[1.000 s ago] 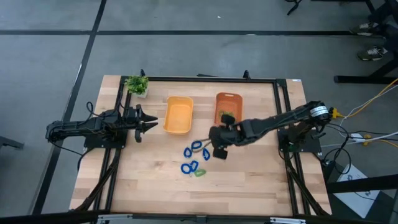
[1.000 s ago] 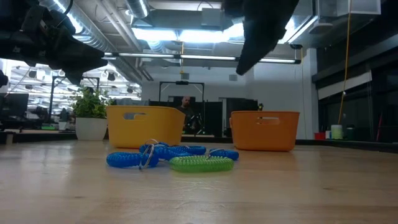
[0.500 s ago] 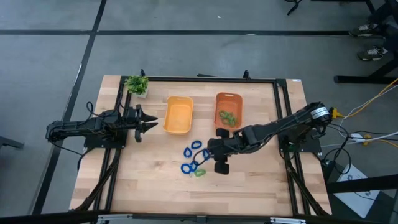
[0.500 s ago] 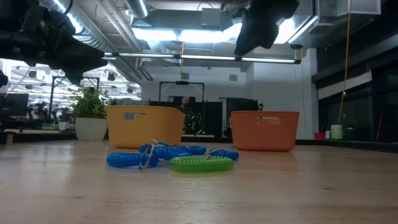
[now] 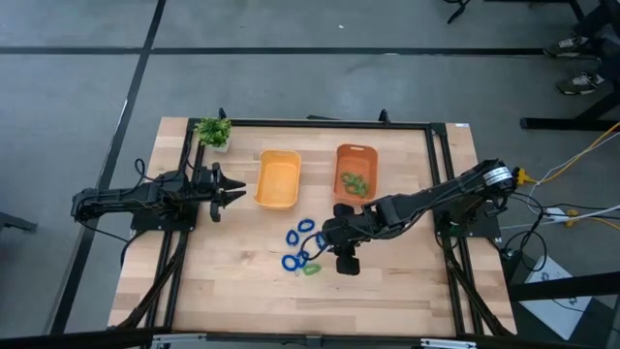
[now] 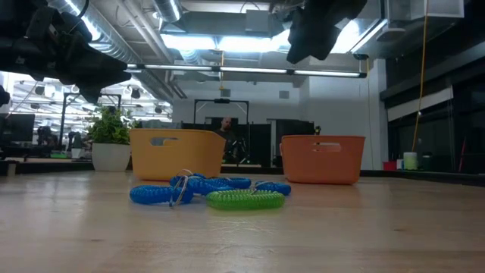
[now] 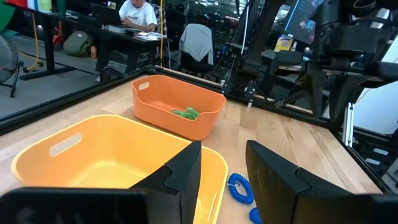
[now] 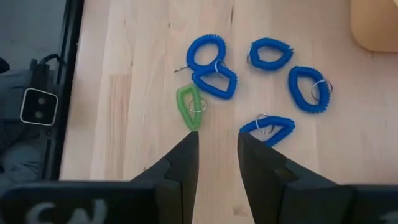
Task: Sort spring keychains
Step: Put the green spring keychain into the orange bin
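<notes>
Several blue spring keychains [image 5: 301,242] [image 8: 214,81] lie flat in a loose cluster on the wooden table, near its middle. One green keychain [image 5: 311,269] [image 8: 189,107] [image 6: 245,199] lies at the cluster's near side. More green keychains [image 5: 355,182] [image 7: 185,112] lie in the orange bin [image 5: 356,172]. My right gripper [image 5: 327,244] [image 8: 217,155] hovers open above the cluster's right side, its fingers pointing mostly down at the table. My left gripper [image 5: 237,192] [image 7: 221,177] waits open, left of the yellow bin [image 5: 278,179].
The yellow bin [image 6: 178,154] and the orange bin [image 6: 322,159] stand side by side beyond the keychains. A small potted plant [image 5: 213,131] sits at the far left corner. Dark rails run along the table's edges. Bare wood lies toward the near edge.
My right gripper has moved from beside the orange bin toward the table's near edge and now hangs over the keychain cluster. The keychains have stayed where they were.
</notes>
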